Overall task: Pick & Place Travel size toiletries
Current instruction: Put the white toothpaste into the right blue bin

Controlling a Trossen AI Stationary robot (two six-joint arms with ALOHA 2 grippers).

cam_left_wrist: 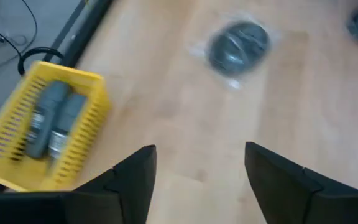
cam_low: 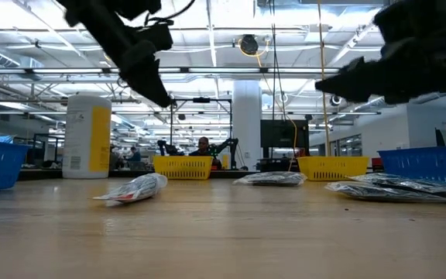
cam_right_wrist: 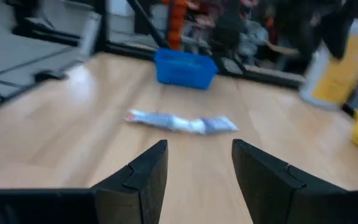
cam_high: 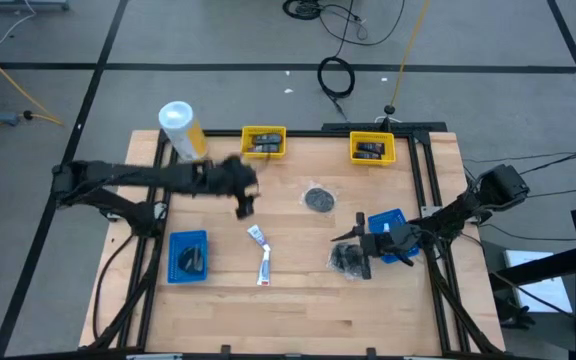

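Both tools hang open and empty above the wooden surface [cam_high: 298,300].

The left tool [cam_high: 244,207] hovers spread with nothing between its fingers, near a yellow tray [cam_high: 263,142] holding two grey bottles [cam_left_wrist: 51,121]; a wrapped dark disc [cam_high: 319,198] lies apart toward the middle, and two white tubes [cam_high: 261,252] lie nearer the front edge. The right tool [cam_high: 360,262] is parted and empty beside a dark wrapped packet [cam_high: 345,259], just by a blue tray [cam_high: 385,220].

Two white mini tubes [cam_high: 261,252] lying flat mid-table; round dark clear-wrapped disc [cam_high: 319,199] beyond them, near my reach
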